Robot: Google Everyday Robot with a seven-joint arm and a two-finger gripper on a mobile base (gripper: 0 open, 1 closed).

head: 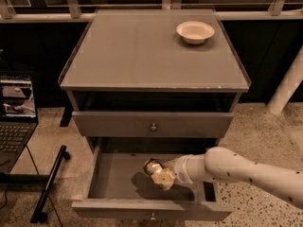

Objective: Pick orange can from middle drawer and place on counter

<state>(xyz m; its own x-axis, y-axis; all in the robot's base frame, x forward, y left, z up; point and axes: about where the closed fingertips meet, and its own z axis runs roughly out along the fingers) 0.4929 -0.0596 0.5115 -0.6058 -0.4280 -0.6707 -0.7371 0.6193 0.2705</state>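
The middle drawer (94,174) is pulled open at the bottom of the cabinet. My gripper (166,178) reaches into it from the right on a white arm and is shut on the orange can (156,170). The can is tilted, with its silver end facing up and left. It hangs a little above the drawer floor and casts a shadow below it. The counter (142,56) is the flat grey cabinet top above. One of my fingers shows in front of the can.
A white bowl (195,31) sits on the counter's back right. The upper drawer (152,125) is closed. An open laptop (16,112) sits on a black stand at left. A white post (286,91) is at right.
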